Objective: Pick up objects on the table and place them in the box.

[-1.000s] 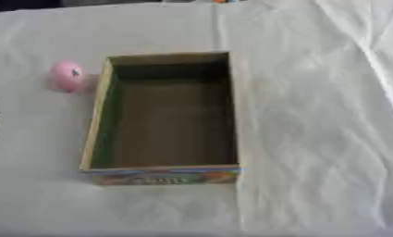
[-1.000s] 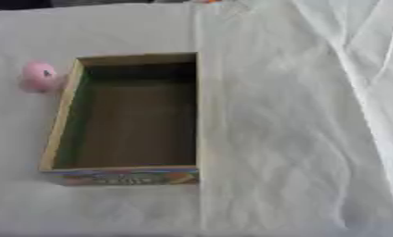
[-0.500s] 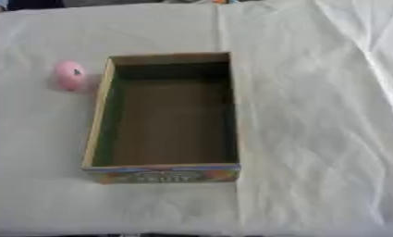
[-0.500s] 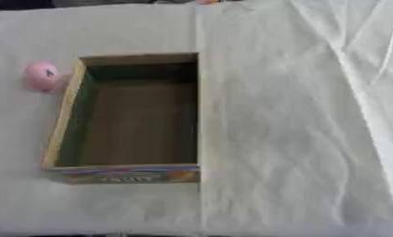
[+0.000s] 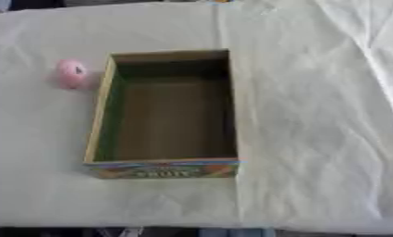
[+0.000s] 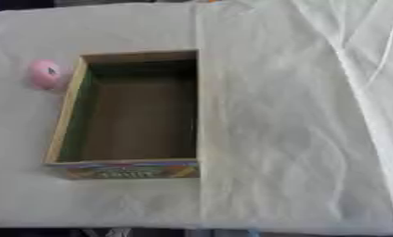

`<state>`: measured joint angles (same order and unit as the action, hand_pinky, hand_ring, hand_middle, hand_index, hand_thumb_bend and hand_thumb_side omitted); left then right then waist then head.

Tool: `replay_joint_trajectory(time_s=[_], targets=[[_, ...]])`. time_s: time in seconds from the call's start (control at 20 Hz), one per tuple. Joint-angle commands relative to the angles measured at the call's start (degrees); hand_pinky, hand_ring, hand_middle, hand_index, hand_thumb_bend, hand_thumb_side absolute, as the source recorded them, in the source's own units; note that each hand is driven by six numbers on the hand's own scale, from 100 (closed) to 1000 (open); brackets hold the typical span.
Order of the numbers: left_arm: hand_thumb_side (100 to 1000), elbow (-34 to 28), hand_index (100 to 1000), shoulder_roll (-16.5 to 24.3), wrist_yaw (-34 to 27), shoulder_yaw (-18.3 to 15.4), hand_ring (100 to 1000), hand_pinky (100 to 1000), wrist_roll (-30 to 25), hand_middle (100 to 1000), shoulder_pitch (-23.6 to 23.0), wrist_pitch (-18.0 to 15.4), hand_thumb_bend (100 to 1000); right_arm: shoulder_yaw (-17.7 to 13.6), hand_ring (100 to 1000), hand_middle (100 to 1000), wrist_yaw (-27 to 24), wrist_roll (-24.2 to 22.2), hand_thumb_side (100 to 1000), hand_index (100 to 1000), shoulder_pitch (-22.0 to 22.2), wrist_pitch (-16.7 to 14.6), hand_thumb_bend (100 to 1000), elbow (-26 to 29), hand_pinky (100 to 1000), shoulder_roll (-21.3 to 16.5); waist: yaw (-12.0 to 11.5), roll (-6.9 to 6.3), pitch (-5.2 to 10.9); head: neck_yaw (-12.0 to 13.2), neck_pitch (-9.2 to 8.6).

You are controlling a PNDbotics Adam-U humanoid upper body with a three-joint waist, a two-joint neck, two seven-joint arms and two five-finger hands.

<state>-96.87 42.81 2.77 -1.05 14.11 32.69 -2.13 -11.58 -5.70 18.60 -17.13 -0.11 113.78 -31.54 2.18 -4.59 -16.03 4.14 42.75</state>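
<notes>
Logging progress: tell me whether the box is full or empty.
Empty: the box shows only its bare brown floor. The pink object lies outside on the white cloth, by its left wall.

One open box point(image 5: 168, 167), one small pink object point(image 5: 70, 73), one white tablecloth point(image 5: 312, 115).

Table point(image 5: 312, 139) covered by a wrinkled white cloth point(image 6: 296, 115), creased most at the far right. A dark strip of floor point(image 5: 37, 231) runs along the near edge.
</notes>
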Motion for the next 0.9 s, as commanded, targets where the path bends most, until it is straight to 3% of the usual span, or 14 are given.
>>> replay_joint_trajectory(time_s=[0.05, 0.2, 0.35, 0.55, 0.6, 0.9], targets=[[784, 3.6, 918, 6.6, 2.8, 3.5, 666, 590, -2.7, 736, 2.8, 1.5, 100, -0.3, 789, 745, 0.2, 0.0, 1000, 833, -0.4, -0.1, 100, 0.8, 612, -1.8, 0.2, 0.11, 1.33, 0.6, -0.37], [869, 7.9, 948, 10.5, 5.5, 7.7, 691, 607, -5.4, 750, 5.7, 1.8, 100, -0.3, 788, 743, 0.2, -0.1, 1000, 832, -0.4, 0.0, 100, 0.8, 612, -1.8, 0.4, 0.07, 1.45, 0.8, -0.71], [959, 12.2, 976, 12.2, 8.1, 11.5, 738, 646, -8.0, 778, 8.8, 1.4, 324, -0.2, 787, 743, 0.2, -0.1, 1000, 831, -0.3, 0.0, 100, 0.8, 612, -2.0, 0.4, -0.02, 1.61, 0.7, -0.8], [958, 17.6, 979, 11.8, 11.4, 15.9, 745, 651, -11.4, 781, 12.6, 1.8, 400, 0.0, 787, 742, 0.2, -0.2, 1000, 831, -0.3, 0.1, 100, 0.8, 612, -2.0, 0.3, -0.1, 1.8, 0.5, -0.94], [955, 18.9, 988, 11.2, 12.2, 16.6, 757, 660, -12.2, 793, 13.4, 1.5, 456, 0.0, 787, 742, 0.2, -0.2, 1000, 830, -0.3, 0.2, 100, 0.8, 612, -2.0, 0.3, -0.08, 1.82, 0.4, -0.94], [919, 27.2, 1000, 7.1, 17.3, 21.6, 782, 674, -17.3, 801, 17.6, 1.4, 561, 0.1, 787, 741, 0.1, -0.3, 1000, 830, -0.2, 0.3, 100, 0.8, 613, -1.8, 0.6, -0.07, 1.78, 0.3, -1.12]])
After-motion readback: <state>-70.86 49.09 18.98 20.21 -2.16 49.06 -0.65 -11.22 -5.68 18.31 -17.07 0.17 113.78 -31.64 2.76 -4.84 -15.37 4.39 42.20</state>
